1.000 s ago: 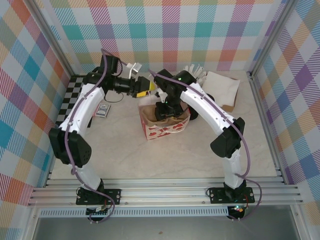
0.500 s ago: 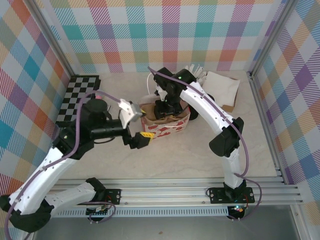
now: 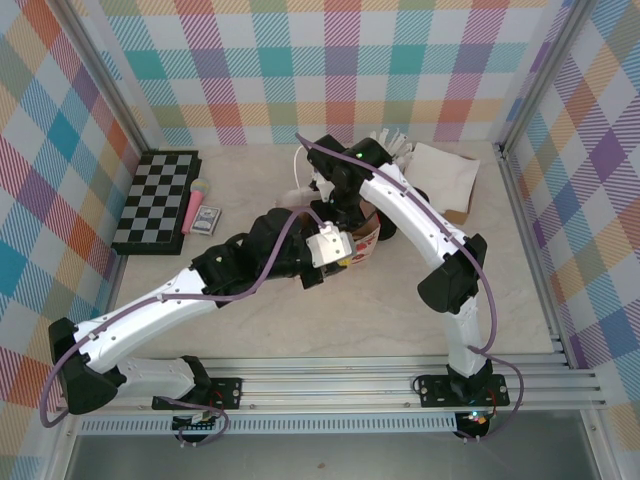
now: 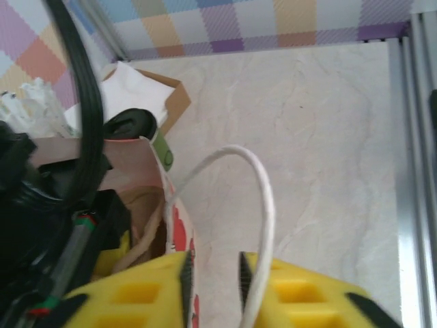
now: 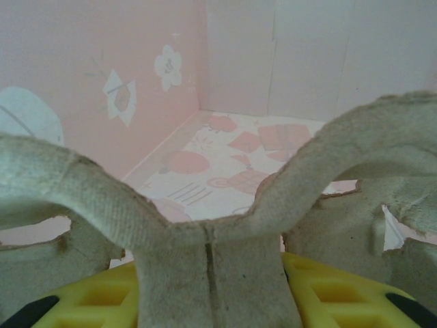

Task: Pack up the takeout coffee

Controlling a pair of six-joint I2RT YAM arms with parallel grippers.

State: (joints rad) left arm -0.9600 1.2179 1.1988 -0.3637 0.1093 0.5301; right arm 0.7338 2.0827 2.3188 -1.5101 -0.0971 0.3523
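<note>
The white paper bag (image 3: 350, 250) with red prints stands mid-table. My left gripper (image 3: 325, 245) is at its near rim. In the left wrist view the yellow jaws (image 4: 212, 263) stand narrow around the bag's wall (image 4: 171, 212) and its white handle loop (image 4: 263, 198), each lying against a pad. My right gripper (image 3: 345, 215) reaches down inside the bag and has its jaws around the middle grip of a grey pulp cup carrier (image 5: 205, 232). The takeout coffee's black lid (image 4: 133, 125) peeks up behind the bag's far rim; part of its green body shows.
A chessboard (image 3: 155, 200), a pink stick (image 3: 190, 212) and a small box (image 3: 207, 220) lie at the left. White napkins on brown card (image 3: 445, 178) and white wrapped sticks (image 3: 395, 145) sit at the back right. Metal rails line the table's edges.
My left arm swung from the back left round to the front and brought its gripper to the bag's near rim, where the jaws narrowed. The right arm stayed inside the bag.
</note>
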